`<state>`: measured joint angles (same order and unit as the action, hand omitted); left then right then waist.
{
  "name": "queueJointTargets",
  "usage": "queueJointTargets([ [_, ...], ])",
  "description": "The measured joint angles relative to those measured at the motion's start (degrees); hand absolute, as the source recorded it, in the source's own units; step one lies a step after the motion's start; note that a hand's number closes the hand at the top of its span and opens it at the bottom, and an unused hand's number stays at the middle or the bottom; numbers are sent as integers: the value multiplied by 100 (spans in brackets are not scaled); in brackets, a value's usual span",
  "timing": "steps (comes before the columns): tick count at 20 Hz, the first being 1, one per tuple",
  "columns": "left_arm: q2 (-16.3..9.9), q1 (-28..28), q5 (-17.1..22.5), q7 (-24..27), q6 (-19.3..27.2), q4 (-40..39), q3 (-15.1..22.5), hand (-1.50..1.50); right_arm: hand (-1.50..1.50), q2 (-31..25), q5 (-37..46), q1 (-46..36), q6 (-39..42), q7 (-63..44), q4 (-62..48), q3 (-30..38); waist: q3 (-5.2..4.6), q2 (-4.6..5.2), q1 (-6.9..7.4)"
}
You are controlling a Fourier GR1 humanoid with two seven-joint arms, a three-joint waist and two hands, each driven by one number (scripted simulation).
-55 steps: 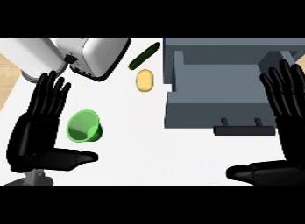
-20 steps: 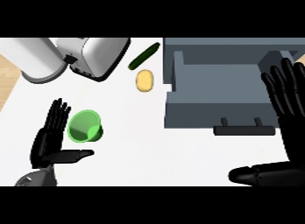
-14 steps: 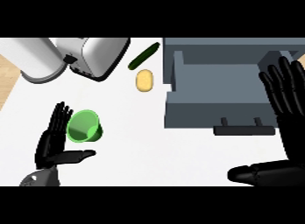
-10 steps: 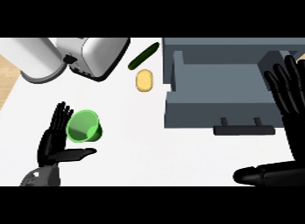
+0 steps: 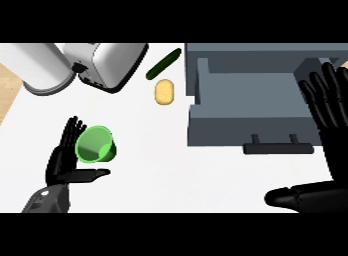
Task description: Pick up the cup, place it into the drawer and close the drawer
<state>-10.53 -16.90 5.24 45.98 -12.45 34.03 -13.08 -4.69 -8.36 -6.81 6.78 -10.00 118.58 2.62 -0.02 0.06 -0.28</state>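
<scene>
On the white table [image 5: 169, 165], the green cup [image 5: 96, 145] is seen lying just beside the left hand [image 5: 65, 162], whose fingers are held close together. Beside the open grey drawer [image 5: 251, 107], the right hand [image 5: 338, 125] is held flat, fingers straight.

Bare table [image 5: 169, 170] lies between the cup [image 5: 96, 144] and the open drawer [image 5: 247, 95], leaving a free path across. The drawer's inside is unoccupied, though its front wall and handle [image 5: 278, 147] stand on the near side. A yellow item [image 5: 164, 92] and a green one [image 5: 164, 63] sit just left of the drawer.
</scene>
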Motion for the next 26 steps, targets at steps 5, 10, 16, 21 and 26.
queueJointTargets([
  [5, 51, -304, 25, 269, -63, -548, -45, -150, -150, 40, 10, 122, 31, 42, 59, -55, -2, 1, -8],
  [10, 37, -569, 98, 422, -156, -985, -110, -150, -150, 42, 3, -15, -31, -130, 122, -84, -1, 2, -8],
  [16, 106, -756, 187, 454, -368, -1327, -128, -150, -150, 34, -69, 166, 4, -163, 280, -46, -3, 7, -28],
  [21, 60, -907, 277, 379, -775, -1566, -150, 150, -150, -19, -132, -12, -4, -228, 208, 41, -6, 17, -40],
  [26, 68, -950, 292, 462, -1010, -1635, -119, 150, -150, -18, -96, -32, 22, -168, 91, 21, -8, 23, -48],
])
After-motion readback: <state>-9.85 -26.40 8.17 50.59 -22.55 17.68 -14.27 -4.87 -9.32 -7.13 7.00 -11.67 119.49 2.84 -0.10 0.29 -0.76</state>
